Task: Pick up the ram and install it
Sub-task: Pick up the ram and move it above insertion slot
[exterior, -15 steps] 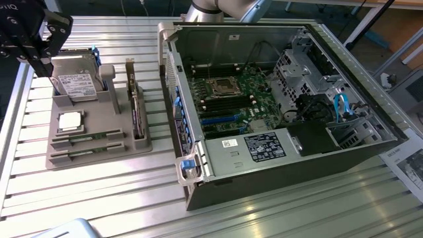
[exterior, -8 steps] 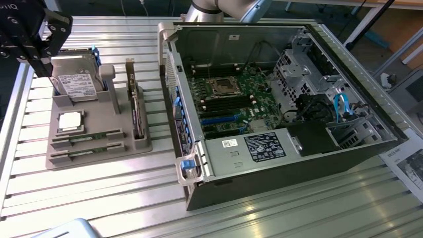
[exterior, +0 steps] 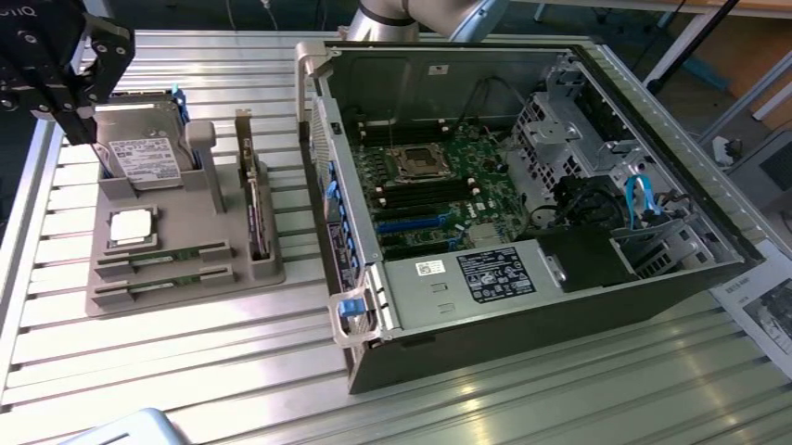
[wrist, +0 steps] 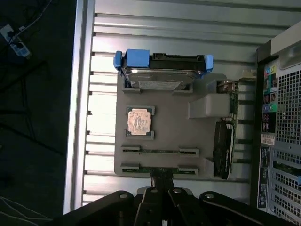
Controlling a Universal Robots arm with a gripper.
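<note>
A: What's the biggest thing here?
B: The silver desk (exterior: 185, 371), made of long metal strips. On it lies a big, open black computer box (exterior: 495, 343) with a green board (exterior: 433, 185) inside.
A: And beside the box?
B: A flat grey plastic holder (exterior: 204, 218), on the exterior view's left. A silver hard drive (exterior: 146, 158) with blue clips leans at one end. A square silver chip (exterior: 130, 227) lies in the middle.
A: Where is the ram?
B: Past the chip, at the holder's other end. One long, thin green ram stick (exterior: 163, 255) stands on its thin edge in the holder. A second ram stick (exterior: 163, 283) stands just beside it.
A: Which way do they point?
B: Both run longways across the holder, from the exterior view's left to its right, side by side.
A: And the fingers?
B: The black fingers (wrist: 159, 181) are pressed together with nothing in them. They hang up above the holder and do not touch the sticks.
</note>
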